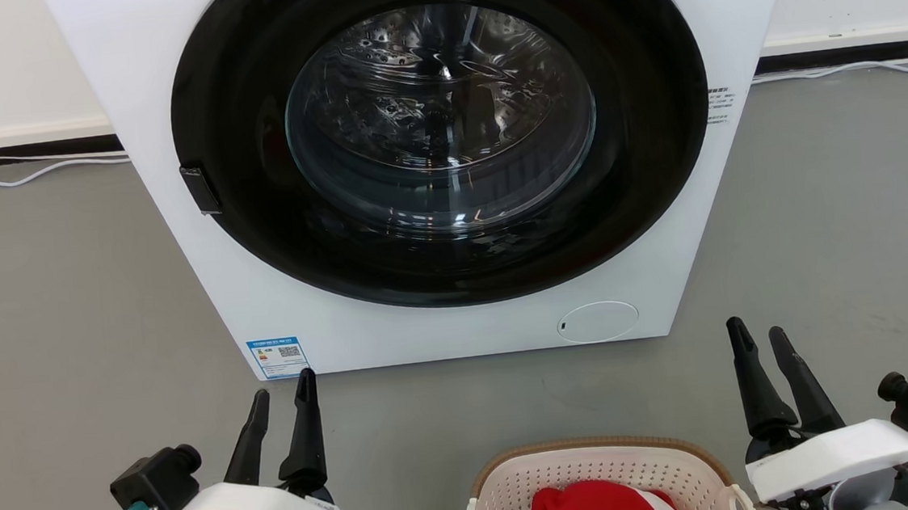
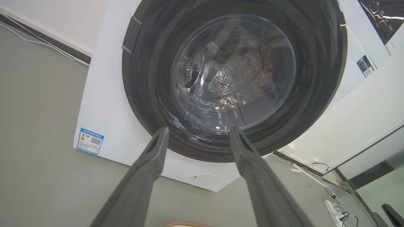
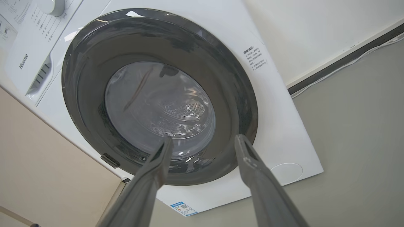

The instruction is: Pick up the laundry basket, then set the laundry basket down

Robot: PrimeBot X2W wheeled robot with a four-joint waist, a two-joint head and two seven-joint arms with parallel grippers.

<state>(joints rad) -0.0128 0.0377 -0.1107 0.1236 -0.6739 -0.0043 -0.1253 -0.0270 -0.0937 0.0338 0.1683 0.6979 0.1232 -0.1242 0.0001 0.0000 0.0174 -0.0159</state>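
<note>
Laundry basket (image 1: 590,444) on the floor (image 1: 62,318) low between the arms, behind the fingertips, long axis seemingly left-right, nearer right gripper (image 1: 755,328) than left gripper (image 1: 283,383); both sets of fingers apart, empty, pointing at the washing machine (image 1: 428,334)

laundry area: washing machine (image 1: 431,168) on bare grey floor (image 1: 62,318)

"Hisense" brand on washing machine (image 3: 159,94) panel; blue sticker (image 3: 184,208) print illegible.
</note>
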